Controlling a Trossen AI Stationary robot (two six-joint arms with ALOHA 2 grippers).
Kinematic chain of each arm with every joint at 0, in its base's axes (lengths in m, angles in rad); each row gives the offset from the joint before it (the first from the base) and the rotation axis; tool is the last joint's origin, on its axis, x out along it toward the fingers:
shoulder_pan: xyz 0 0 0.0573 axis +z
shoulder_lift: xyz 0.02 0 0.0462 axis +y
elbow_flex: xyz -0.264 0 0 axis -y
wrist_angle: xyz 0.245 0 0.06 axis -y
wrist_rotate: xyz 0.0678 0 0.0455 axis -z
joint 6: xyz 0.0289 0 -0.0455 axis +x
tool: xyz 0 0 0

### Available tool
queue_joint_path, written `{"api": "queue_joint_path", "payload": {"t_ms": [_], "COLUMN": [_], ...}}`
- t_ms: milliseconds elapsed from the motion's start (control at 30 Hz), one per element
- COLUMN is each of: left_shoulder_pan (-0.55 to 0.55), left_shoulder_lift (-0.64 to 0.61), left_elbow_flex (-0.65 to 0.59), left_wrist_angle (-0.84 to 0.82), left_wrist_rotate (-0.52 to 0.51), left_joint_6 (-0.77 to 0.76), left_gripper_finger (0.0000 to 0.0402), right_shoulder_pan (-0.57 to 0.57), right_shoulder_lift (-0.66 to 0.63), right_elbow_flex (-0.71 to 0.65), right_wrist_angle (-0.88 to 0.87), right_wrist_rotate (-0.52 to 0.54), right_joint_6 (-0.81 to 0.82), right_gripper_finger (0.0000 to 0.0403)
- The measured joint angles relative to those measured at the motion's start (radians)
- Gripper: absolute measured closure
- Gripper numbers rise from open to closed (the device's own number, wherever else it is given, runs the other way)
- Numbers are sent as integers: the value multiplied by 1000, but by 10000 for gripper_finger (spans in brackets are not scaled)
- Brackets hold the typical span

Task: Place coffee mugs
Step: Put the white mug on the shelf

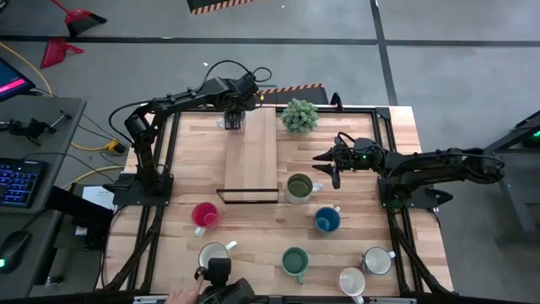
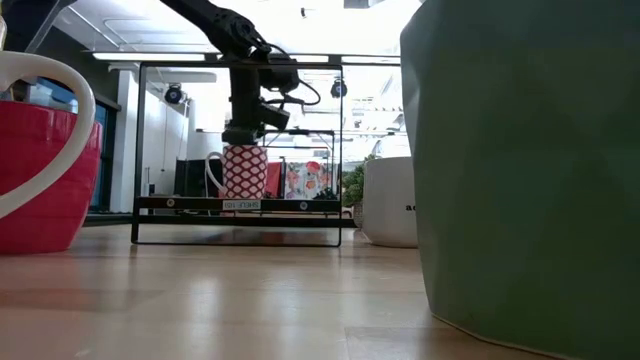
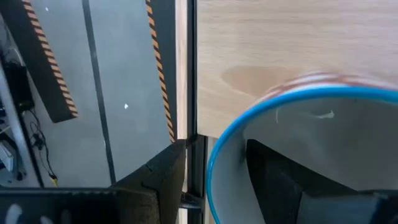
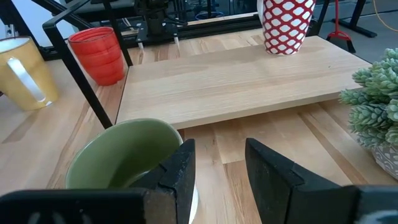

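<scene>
Release is the step in hand on the left: the left gripper (image 2: 245, 138) hangs straight over the tall white ceramic mug with a red lattice pattern and a blue rim (image 2: 243, 170), which stands upright directly below it at the far end of the raised pale wooden board (image 1: 253, 160). One finger reaches down inside the mug and the other outside, with a gap showing on both sides of the wall – so the jaws look let go, gripping nothing. The next move, I judge, calls for a straight lift clear of the rim, since any sideways drift would tip the mug. Further right, the right gripper (image 4: 221, 168) waits with its fingers spread and empty; the round olive green ceramic mug (image 4: 118, 155) sits just beside one finger, low and nearer than the board – probably the next to be picked up. The small green potted plant (image 1: 299, 116) stands off to its far side. As for writing, a small label (image 2: 240, 205) on the board's dark front rail and dark lettering on a white mug (image 2: 390, 200) are both too small to read.
</scene>
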Motion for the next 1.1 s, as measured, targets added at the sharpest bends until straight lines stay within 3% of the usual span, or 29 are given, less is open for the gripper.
{"api": "queue_joint_path", "payload": {"t_ms": [333,633,767,933,1100], "left_shoulder_pan": [-7,-7,-9,-9,-11], "left_shoulder_lift": [-71,-227,-312,-436,-597], "left_elbow_flex": [0,0,0,-3,-108], "left_wrist_angle": [10,9,-5,-165,-281], "left_wrist_rotate": [58,118,227,435,549], "left_joint_6": [6,-4,-62,-125,-203], "left_gripper_finger": [243,243,243,243,243], "right_shoulder_pan": [0,0,0,0,0], "right_shoulder_lift": [0,0,0,0,0], "right_elbow_flex": [0,0,0,0,0], "right_wrist_angle": [-16,-16,-16,-16,-16], "right_wrist_rotate": [-2,-2,-3,-25,-26], "right_joint_6": [0,-1,-2,-7,-3], "right_gripper_finger": [281,281,281,281,281]}}
